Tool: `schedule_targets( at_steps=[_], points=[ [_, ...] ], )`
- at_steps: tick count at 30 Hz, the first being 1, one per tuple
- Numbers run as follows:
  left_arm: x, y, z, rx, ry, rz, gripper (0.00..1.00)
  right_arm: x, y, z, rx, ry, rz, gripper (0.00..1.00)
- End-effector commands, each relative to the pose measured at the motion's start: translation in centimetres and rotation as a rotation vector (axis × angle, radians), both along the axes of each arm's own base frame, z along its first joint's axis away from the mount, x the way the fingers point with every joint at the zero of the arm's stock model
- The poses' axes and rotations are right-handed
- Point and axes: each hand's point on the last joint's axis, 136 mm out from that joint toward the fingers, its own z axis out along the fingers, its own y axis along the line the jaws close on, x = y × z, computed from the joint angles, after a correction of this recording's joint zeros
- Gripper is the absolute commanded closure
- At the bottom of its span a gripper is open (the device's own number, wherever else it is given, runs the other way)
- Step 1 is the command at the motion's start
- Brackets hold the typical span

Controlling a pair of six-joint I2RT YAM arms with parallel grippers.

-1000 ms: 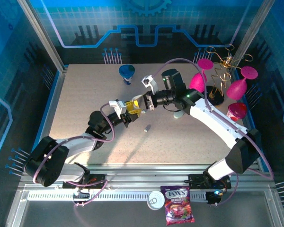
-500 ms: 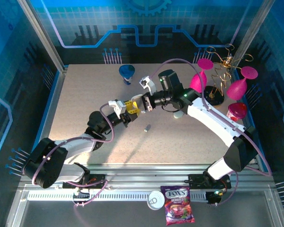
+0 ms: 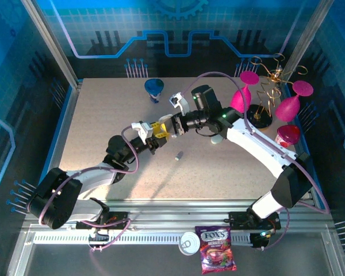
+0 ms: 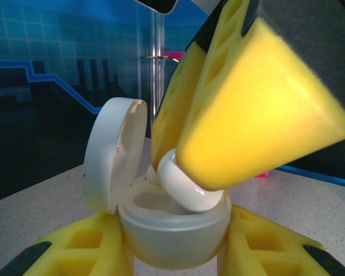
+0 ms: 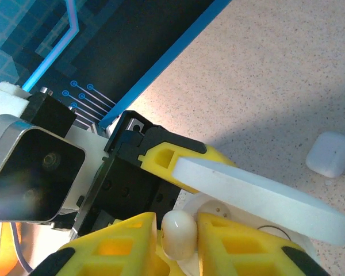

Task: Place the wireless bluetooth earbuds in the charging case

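Within the last second the right tool [image 5: 177, 223] has lowered slightly over the round white open-lidded charging case [image 4: 161, 221], which the left tool [image 4: 175, 256] clamps by its base. The small glossy white earbud [image 4: 185, 191], apparently still pinched, sits at the well's mouth, so seating looks imminent.

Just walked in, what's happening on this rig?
The left gripper holds a round white charging case in its jaws, lid hinged open. The right gripper, reaching across, pinches a white earbud in its jaws and has it at the case's open top. Whether it is fully seated I cannot tell.
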Motion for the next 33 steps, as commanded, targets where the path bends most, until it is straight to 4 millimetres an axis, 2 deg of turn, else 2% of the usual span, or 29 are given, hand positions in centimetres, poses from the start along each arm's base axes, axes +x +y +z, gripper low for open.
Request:
schedule_targets(
  at_steps=[1, 8, 17, 24, 28, 33],
  points=[
    [-0.8, 0.2, 2.6, -0.036, -0.1, -0.003, 0.73, 0.3, -0.1, -1.7, -0.069, 0.046, -0.037, 0.73],
    [-0.9, 0.1, 2.5, -0.035, -0.097, -0.015, 0.73, 0.6, -0.3, -0.9, -0.073, 0.017, -0.055, 0.69],
    [-0.9, -0.2, 2.5, -0.034, -0.097, -0.026, 0.73, 0.6, -0.9, 1.2, -0.044, -0.064, -0.07, 0.54],
    [-0.9, -0.2, 2.4, -0.034, -0.096, -0.03, 0.73, 0.6, -1.5, 2.3, -0.027, -0.105, -0.089, 0.48],
    [-1.0, -0.2, 2.1, -0.024, -0.098, -0.028, 0.73, -0.1, -1.7, 4.1, 0.029, -0.16, -0.069, 0.45],
    [-1.4, -0.6, 1.4, 0.007, -0.108, -0.065, 0.73, -0.7, -2.2, 6.6, 0.118, -0.245, -0.061, 0.31]
  ],
)
